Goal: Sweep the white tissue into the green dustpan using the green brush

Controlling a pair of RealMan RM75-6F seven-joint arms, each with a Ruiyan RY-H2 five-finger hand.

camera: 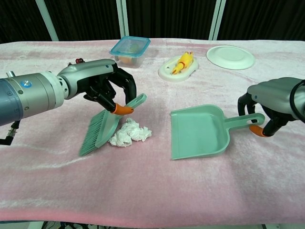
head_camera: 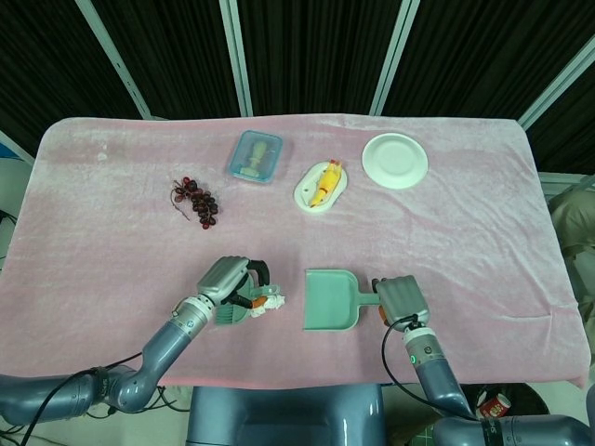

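Chest view shows my left hand [camera: 102, 86] wrapped round the brush [camera: 107, 128], its fingers [camera: 125, 85] curled over the handle, bristles slanting down to the tabletop [camera: 152, 191]. The tissue [camera: 130, 133] lies crumpled just below and right of those fingers, against the bristle edge as far as I can tell. It looks feather-light and soft, so I judge it will roll or snag on the pink cloth instead of sliding; a low, steady push from its left side should suit it. My right hand [camera: 271, 102] grips the dustpan [camera: 198, 131] by its handle, fingers closed around it, the pan's open mouth facing the tissue but apart from it. Both plastic pieces look stiff and light, best held at the handles as they are. No writing or brand is legible to me on anything
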